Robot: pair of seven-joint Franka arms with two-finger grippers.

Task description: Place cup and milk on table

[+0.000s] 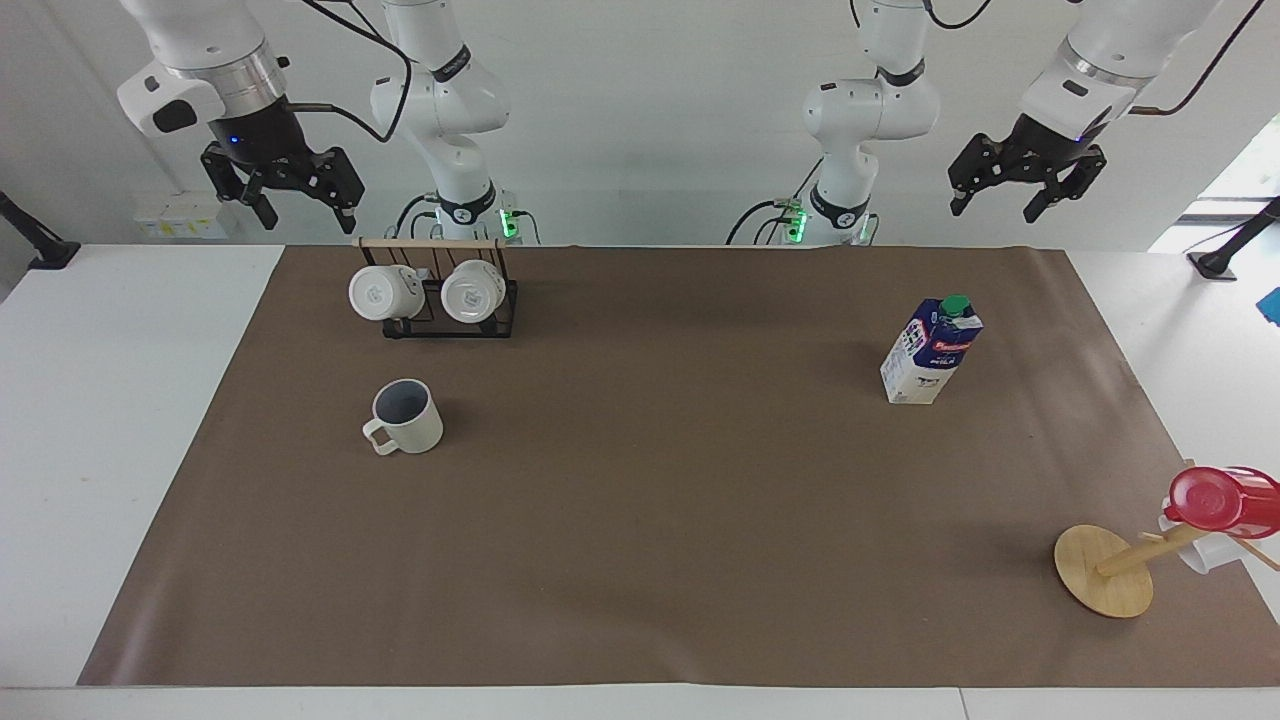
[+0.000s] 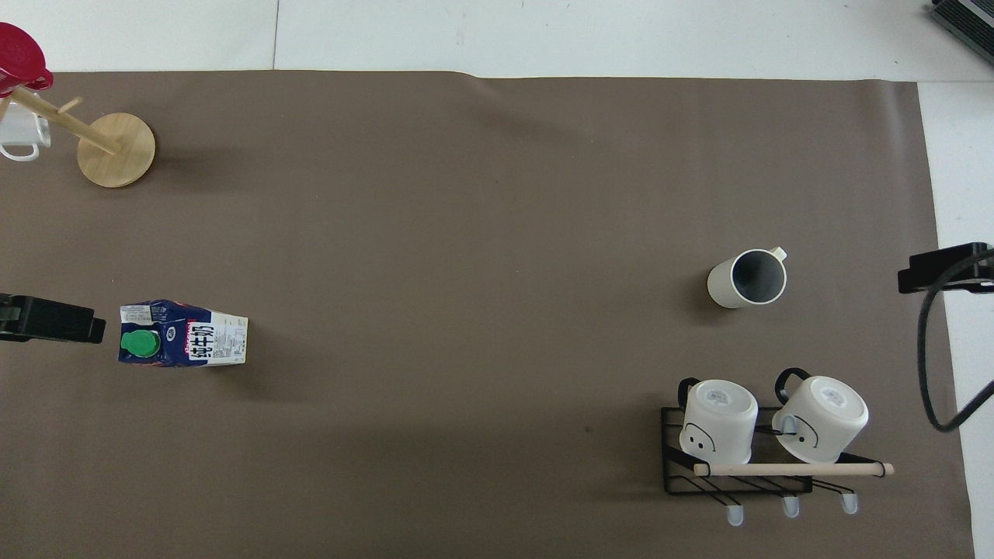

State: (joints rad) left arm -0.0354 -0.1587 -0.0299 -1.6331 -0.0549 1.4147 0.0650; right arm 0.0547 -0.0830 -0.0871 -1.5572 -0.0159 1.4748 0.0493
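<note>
Facing view: right hand (image 1: 305,213) raised at 10 o'clock, above the desk's edge beside the mug rack (image 1: 448,295), fingers spread, empty. Left hand (image 1: 995,207) raised at 2 o'clock, likewise spread and empty. The cup (image 1: 404,417) stands upright on the desk (image 1: 640,520) at 9 o'clock, just farther from the robots than the rack. The milk (image 1: 931,351) stands upright at 3 o'clock. Overhead view: both hands cut off by the frame edges; the red cup (image 2: 20,57) on the wooden stand (image 2: 115,139) is partly cropped.
</note>
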